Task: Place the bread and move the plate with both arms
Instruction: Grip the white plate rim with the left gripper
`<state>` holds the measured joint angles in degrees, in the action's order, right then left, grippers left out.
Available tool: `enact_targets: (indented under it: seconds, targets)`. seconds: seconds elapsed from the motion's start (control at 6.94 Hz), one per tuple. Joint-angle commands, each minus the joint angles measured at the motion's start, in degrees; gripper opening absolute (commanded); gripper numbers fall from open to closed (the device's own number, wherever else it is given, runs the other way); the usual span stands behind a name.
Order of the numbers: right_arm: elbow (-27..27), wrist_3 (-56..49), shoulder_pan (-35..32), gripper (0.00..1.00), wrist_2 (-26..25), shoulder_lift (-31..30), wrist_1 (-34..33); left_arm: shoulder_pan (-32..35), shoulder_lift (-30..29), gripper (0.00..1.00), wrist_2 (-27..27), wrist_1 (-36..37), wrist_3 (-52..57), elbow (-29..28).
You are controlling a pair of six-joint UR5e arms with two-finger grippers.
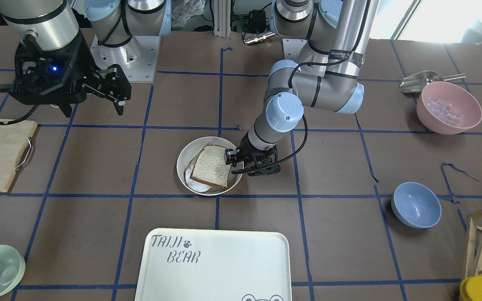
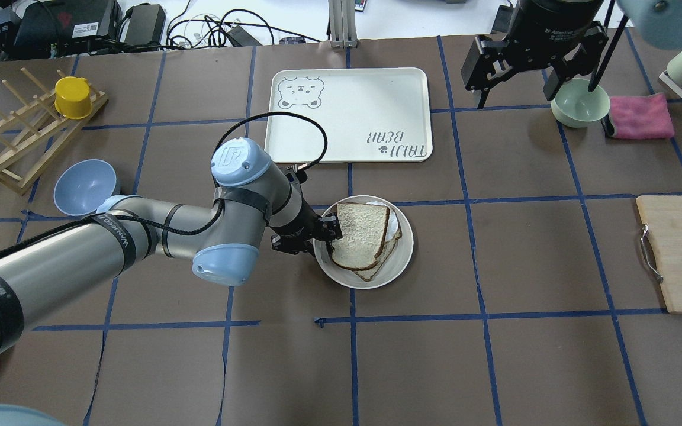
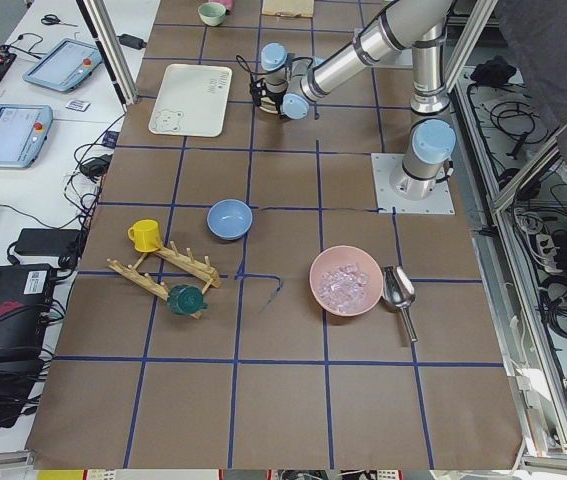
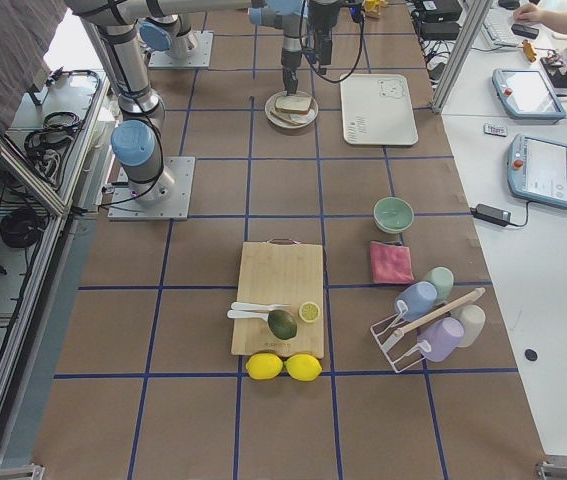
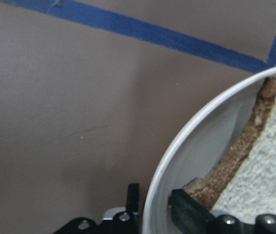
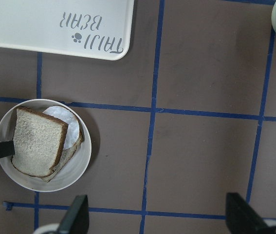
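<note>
Left gripper (image 2: 323,232) blocks the plate (image 2: 403,248) on one side; its other sides lie open.

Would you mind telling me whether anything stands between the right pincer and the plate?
Nothing visible does: the right pincer hangs open above bare table, and only taped tabletop lies between it and the plate.

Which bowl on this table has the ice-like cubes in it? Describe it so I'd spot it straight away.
Start at the left arm's base in the left side view and look toward the camera: the pink bowl sits there, a metal scoop beside it. Unlike the blue bowl nearby, it holds clear cubes.
</note>
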<state>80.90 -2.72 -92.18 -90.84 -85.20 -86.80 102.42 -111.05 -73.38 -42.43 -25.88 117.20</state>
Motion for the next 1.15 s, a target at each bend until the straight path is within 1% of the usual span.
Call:
enact_targets:
  seconds: [0.0,0.29,0.58,0.72,1.01]
  targets:
    - [-0.04,0.0,-0.1,1.0,0.05,0.04,-0.03,-0.12,0.66,0.0,0.07,0.07,-0.14,-0.12]
    - [-0.04,0.09,-0.19,1.0,0.04,-0.23,-0.12,-0.56,1.54,0.0,0.69,0.07,0.04,-0.56]
    - [-0.04,0.0,-0.19,1.0,0.05,-0.23,-0.21,-0.65,3.73,0.0,1.91,0.16,-0.75,-1.7]
    - [-0.04,0.0,-0.19,1.0,0.05,-0.23,-0.21,-1.52,4.78,0.0,2.09,0.33,-2.41,-3.53]
    - [-0.04,0.0,-0.1,1.0,0.05,-0.23,-0.12,-3.45,2.79,0.0,2.45,0.51,-3.74,-10.19]
